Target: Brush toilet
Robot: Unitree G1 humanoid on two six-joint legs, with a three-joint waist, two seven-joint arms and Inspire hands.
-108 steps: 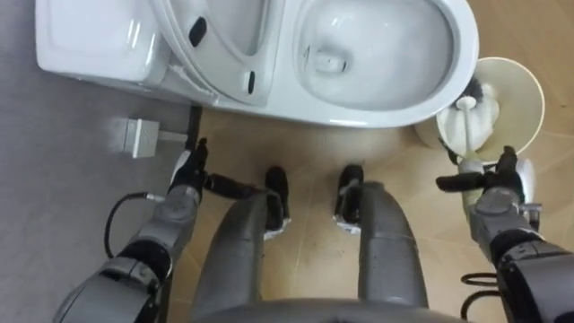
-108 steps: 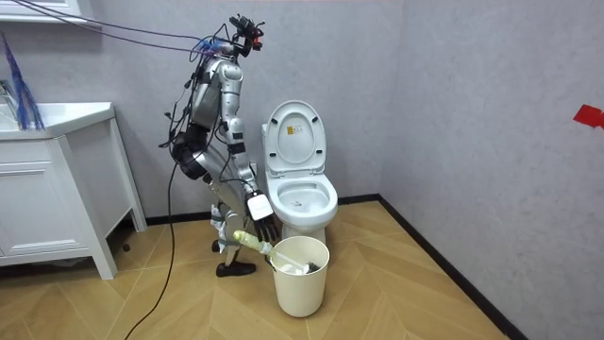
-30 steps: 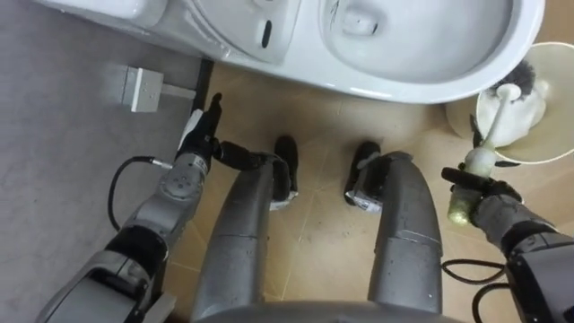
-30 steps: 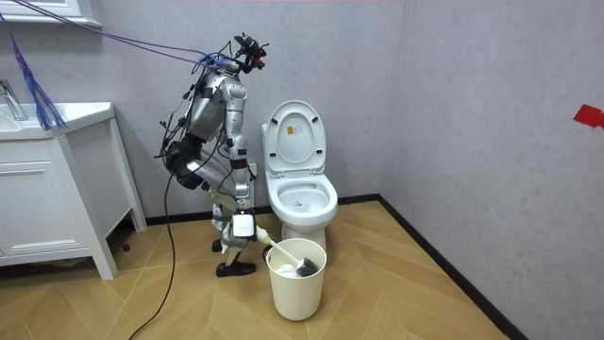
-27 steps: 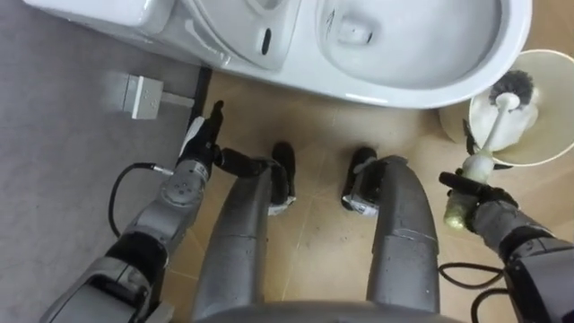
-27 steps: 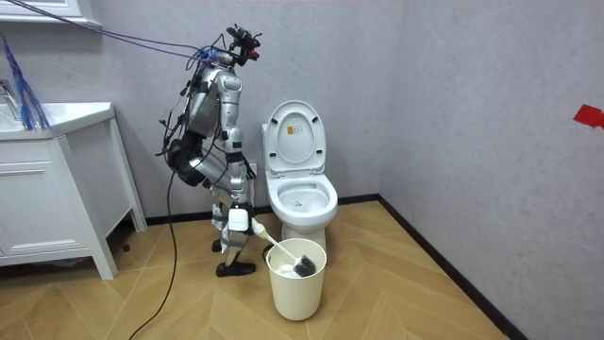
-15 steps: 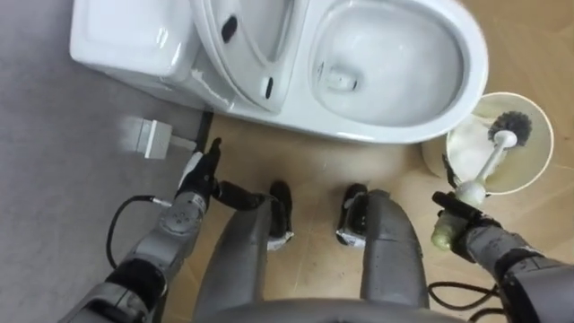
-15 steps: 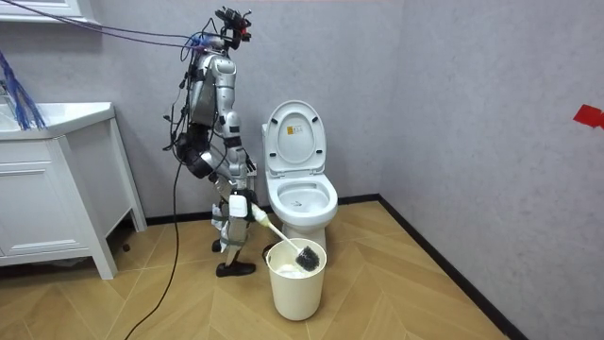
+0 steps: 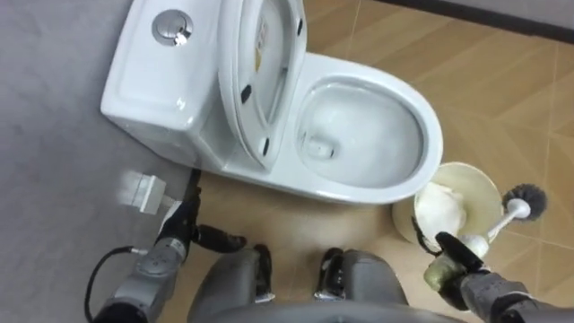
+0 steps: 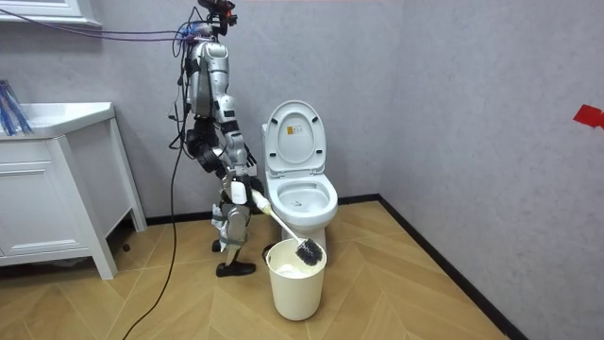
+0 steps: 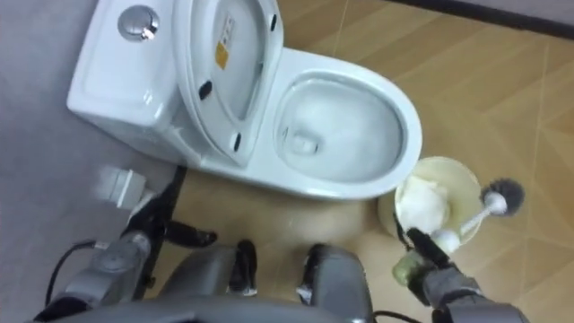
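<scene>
Count: one toilet (image 9: pixel 432 144), one brush (image 9: pixel 500 222), one bin (image 9: pixel 459 166), two hands.
Right hand (image 9: pixel 471 283): at 5 o'clock of the bowl, fingers curled tight round the brush's pale yellow-green grip.
Left hand (image 9: pixel 179 235): at 7 o'clock, fingers straight, holding nothing, near a small white wall box (image 9: pixel 143 190).
Brush: slim white shaft slanting out to 2 o'clock from the right hand, with a dark round bristly head over the bin's 3 o'clock rim.
Bin: round, white and smooth, on the wood floor at 4 o'clock of the bowl.
Toilet: glossy white, oval bowl, lid (image 9: pixel 260 72) up, round chrome button (image 9: pixel 170 27) on the cistern.
</scene>
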